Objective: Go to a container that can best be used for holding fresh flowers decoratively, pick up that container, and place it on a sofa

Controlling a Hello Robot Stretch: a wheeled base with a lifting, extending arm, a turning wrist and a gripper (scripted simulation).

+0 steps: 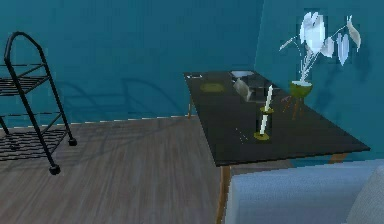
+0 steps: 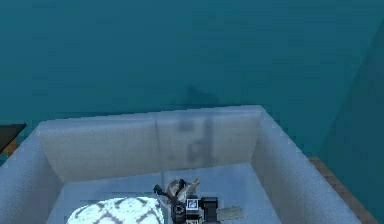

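A pale grey sofa point(image 2: 150, 140) with a low back and two arms spreads across the arm side view, and its corner point(image 1: 300, 195) shows at the forward view's bottom right. My gripper point(image 2: 176, 192) hangs low over the sofa seat, with one small white marker square on it. A small grey-brown blob point(image 2: 180, 186) sits at its far end against the seat. I cannot tell whether the gripper holds anything. On the dark table point(image 1: 300, 140) stands a green pot point(image 1: 301, 92) with a white-leaved plant.
A patterned white cushion point(image 2: 115, 212) lies on the sofa seat left of the gripper. The table also carries a candle on a green holder point(image 1: 265, 118), a grey box point(image 1: 241, 76) and a flat green plate point(image 1: 213, 88). A black wire cart point(image 1: 28, 100) stands on the wooden floor.
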